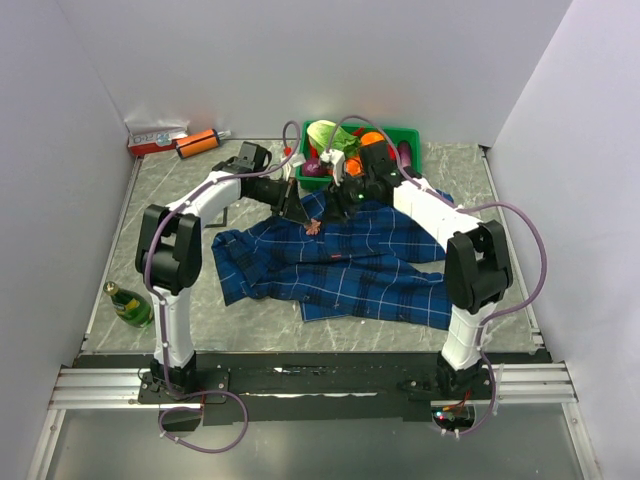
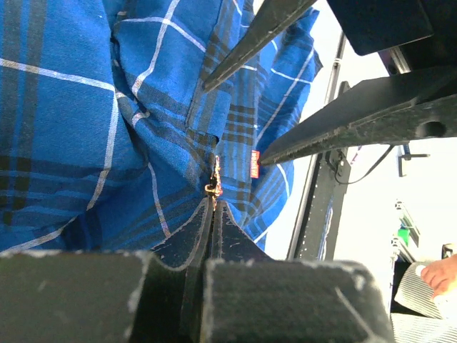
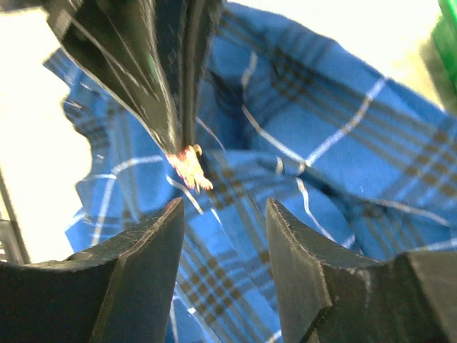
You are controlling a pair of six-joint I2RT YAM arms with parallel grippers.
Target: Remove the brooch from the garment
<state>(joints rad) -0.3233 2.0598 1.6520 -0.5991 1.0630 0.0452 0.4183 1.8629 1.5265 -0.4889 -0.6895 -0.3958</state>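
Left claw (image 2: 214,209): jaws pressed fully together, tips nipping the near end of the brooch (image 3: 187,164); a tight pinch suits so small a thing
Right claw (image 3: 225,207): about half open and holding nothing, one jaw's tip in line with the brooch and just short of it; likely poised to pin the cloth or take the ornament over
Brooch: gold with a pink tint, at the left claw's tip, against a raised fold of the plaid shirt (image 1: 340,275); whether its pin is clear of the cloth cannot be told
Plaid shirt: spread across the middle of the tabletop (image 1: 250,325), bunched where the brooch sits, toward the far edge; the bunching looks like pull from the pinch
Red tag (image 2: 255,163): sewn to the cloth just beside the brooch, not the target
Green bin (image 1: 412,140): at the far edge, beyond both claws, full of toy food
Green bottle (image 1: 128,305): lying near the left edge, well apart from the work
Step in hand: judged to be drawing the brooch off the cloth
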